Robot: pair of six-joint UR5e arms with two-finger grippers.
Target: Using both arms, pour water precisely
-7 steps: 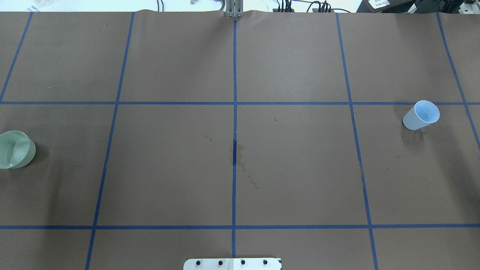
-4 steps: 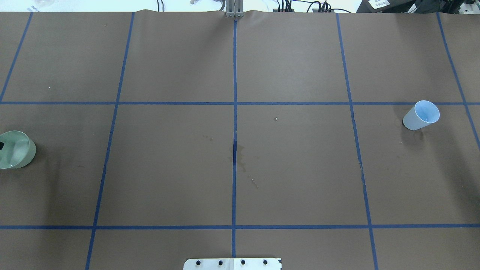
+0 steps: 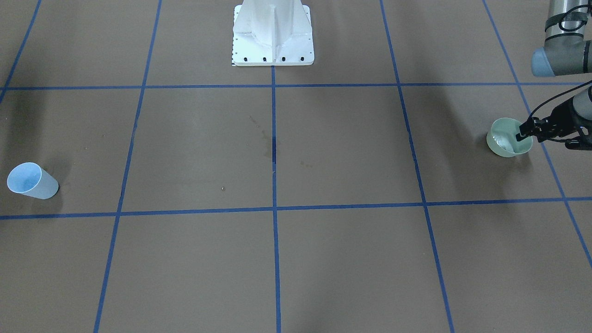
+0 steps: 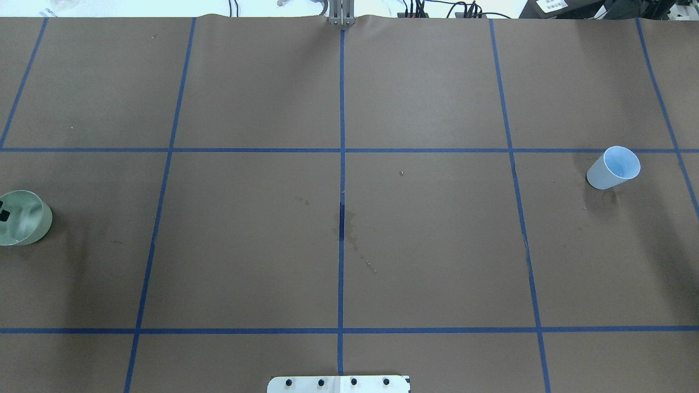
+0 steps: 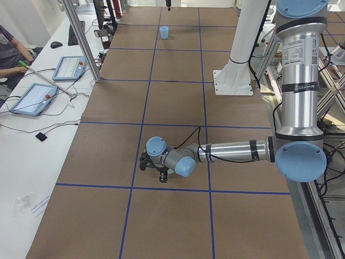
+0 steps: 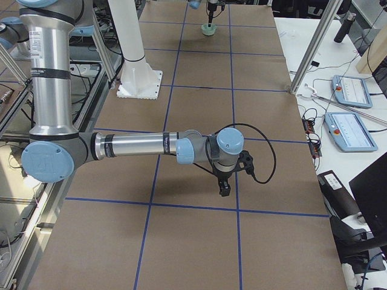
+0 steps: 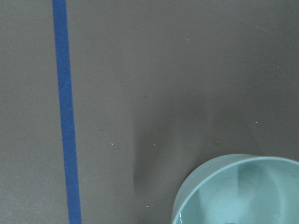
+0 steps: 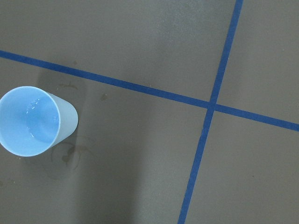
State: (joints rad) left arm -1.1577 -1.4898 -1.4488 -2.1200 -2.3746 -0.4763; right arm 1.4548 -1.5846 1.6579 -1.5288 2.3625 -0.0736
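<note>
With the left claw (image 3: 522, 134) parted and empty at the rim of the green cup (image 3: 506, 153), which holds the water (image 3: 503, 141) at the tabletop's left edge, the wall is best gripped squarely and lifted level; the right claw (image 6: 224, 188) is open and empty.

Green cup (image 4: 24, 218) cut by overhead's left edge; left gripper (image 3: 522, 132), right gripper (image 6: 224, 188): open.
</note>
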